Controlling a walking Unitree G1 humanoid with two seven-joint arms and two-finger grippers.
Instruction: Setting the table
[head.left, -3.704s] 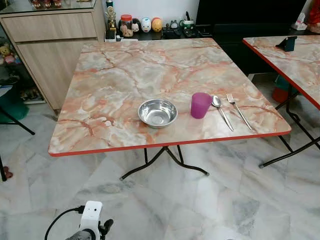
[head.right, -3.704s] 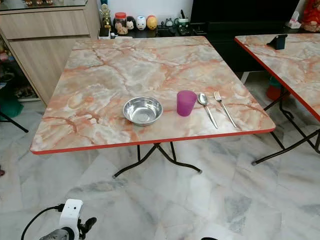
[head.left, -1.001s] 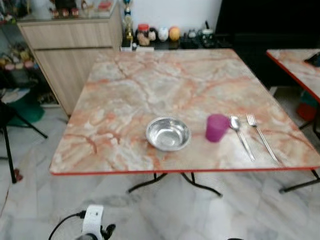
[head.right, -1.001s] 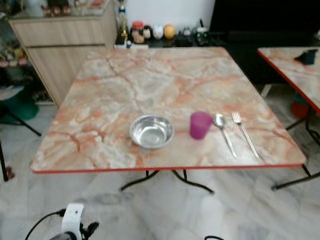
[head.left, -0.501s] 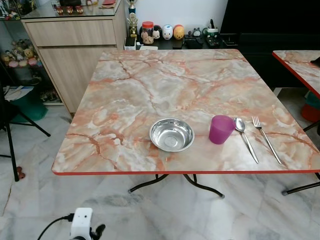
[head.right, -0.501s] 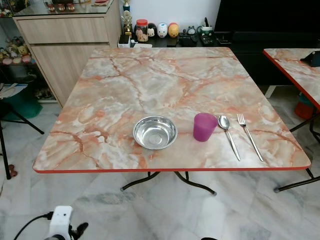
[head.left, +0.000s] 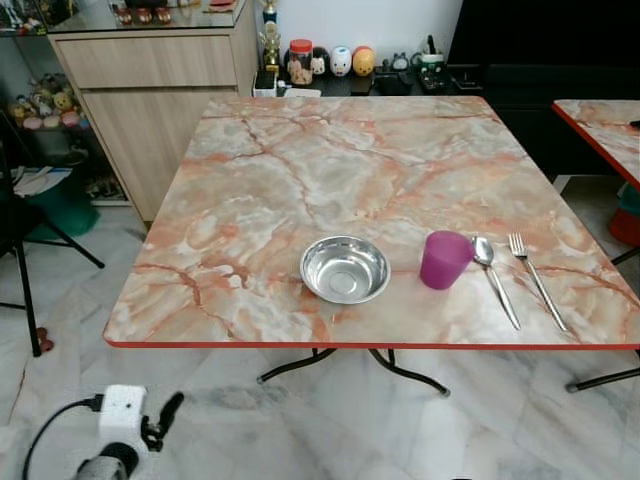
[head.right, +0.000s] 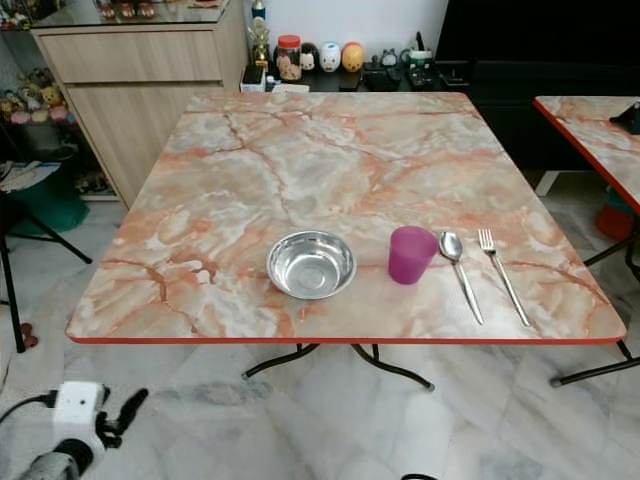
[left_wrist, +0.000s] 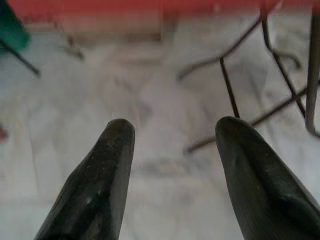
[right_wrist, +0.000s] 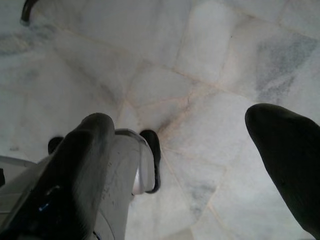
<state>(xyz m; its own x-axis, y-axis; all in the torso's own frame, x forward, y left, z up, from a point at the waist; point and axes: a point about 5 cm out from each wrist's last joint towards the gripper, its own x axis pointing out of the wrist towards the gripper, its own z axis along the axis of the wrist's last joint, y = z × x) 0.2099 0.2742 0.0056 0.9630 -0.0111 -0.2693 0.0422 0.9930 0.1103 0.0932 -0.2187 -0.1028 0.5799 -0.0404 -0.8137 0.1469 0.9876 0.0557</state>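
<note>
On the marble-patterned red-edged table (head.left: 300, 180), a round steel bowl (head.left: 344, 269) sat left of the purple plastic cup (head.left: 443, 259), a metal spoon (head.left: 494, 276) and fork (head.left: 536, 293) beyond the cup; the left gripper (left_wrist: 172, 145) and right gripper (right_wrist: 185, 130) both hung spread wide, empty, over the floor.

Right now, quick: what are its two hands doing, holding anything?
Left gripper: open, holding nothing, low over the floor.
Right gripper: open, holding nothing, pointing at the floor.
</note>
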